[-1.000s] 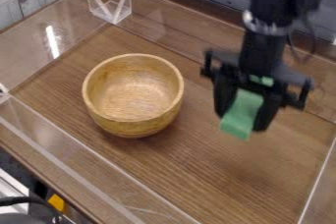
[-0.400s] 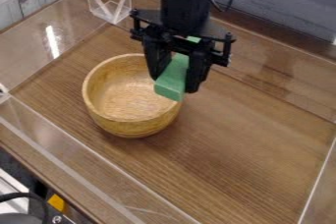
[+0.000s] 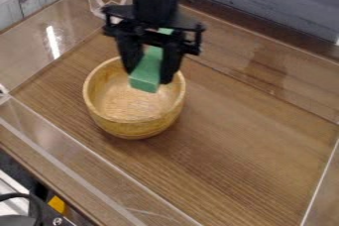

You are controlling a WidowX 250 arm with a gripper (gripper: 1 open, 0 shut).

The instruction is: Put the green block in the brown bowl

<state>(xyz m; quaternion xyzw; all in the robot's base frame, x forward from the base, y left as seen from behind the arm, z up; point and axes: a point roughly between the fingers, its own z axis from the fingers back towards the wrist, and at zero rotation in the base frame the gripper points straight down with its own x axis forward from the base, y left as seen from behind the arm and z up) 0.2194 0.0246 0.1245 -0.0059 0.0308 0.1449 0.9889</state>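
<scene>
Green block (image 3: 151,67) hangs just above the middle of the frame, pinched between the two black fingers of the gripper (image 3: 154,63), which points straight down and is closed on the bar's upper part. The block's lower end sits over the open mouth of the brown bowl (image 3: 99,106), just right of the bowl's middle, and appears to be at about rim level or just above it; whether it touches the wood cannot be told from this single view.

By my judgement the pick and the carry are done; what is left is to lower a little, let go, and lift clear.

Around the bowl the wooden tabletop (image 3: 252,141) lies bare to the right and toward the lower right. Clear acrylic walls (image 3: 79,166) border the lower left and the right edge, and a small clear stand (image 3: 110,5) sits at upper left, partly hidden by the arm.
</scene>
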